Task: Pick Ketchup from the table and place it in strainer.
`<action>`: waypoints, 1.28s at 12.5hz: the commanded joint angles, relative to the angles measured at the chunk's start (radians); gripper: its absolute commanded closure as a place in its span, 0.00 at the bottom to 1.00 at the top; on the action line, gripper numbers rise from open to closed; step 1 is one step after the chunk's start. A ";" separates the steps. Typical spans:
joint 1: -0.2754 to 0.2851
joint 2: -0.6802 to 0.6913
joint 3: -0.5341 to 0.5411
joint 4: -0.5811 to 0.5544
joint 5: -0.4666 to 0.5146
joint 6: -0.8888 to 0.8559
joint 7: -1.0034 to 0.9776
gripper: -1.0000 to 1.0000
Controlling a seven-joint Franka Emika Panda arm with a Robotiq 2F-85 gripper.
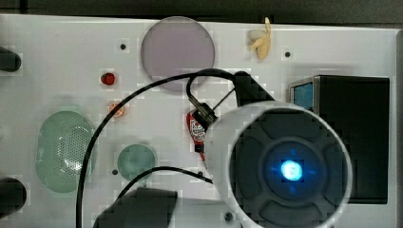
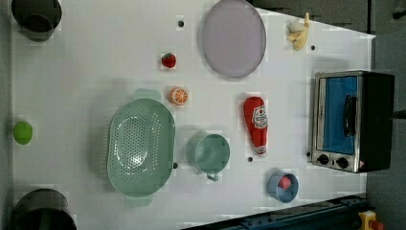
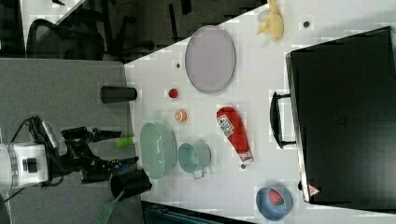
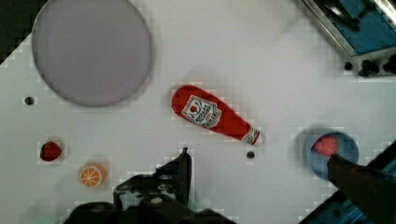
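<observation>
Ketchup [image 2: 256, 124] lying flat on the white table [image 2: 86, 72], label up, cap end toward 6 o'clock in the left view, thick end toward 12. Not touched by anything. Placed between the green cup [image 2: 212, 153] at about 8 o'clock from it and the toaster oven [image 2: 352, 120] at 3 o'clock, apart from both. In the wrist view seen as a red bottle [image 4: 215, 114] lying slantwise on bare table.

Strainer [image 2: 140, 146] resting on the table at about 9 o'clock from the bottle in the left view, past the cup, with nothing inside on its dotted bottom. Just beside its rim, at about 1 o'clock, an orange slice [image 2: 178, 96]; farther toward 12, a small red fruit [image 2: 168, 60].

Gripper [image 3: 114, 149] raised above the table and holding nothing, fingers spread wide and released. Both dark fingers [image 4: 180, 172] visible in the wrist view, well apart from the bottle.

Grey-lilac plate [image 2: 233, 38] at 12 o'clock from the bottle in the left view. Banana [image 2: 299, 34] near the far table corner, at about 1 o'clock. Blue bowl [image 2: 283, 187] with something red inside at about 5 o'clock from the bottle, near the table edge. In the top view, bottle [image 1: 195, 126] partly covered by the arm's white body [image 1: 280, 166] and a black cable [image 1: 142, 92].
</observation>
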 commanded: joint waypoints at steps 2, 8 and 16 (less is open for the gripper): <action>-0.008 0.132 0.016 -0.094 -0.002 -0.001 -0.116 0.00; 0.008 0.269 0.036 -0.202 -0.003 0.195 -0.516 0.00; 0.025 0.418 0.040 -0.388 -0.003 0.623 -0.783 0.00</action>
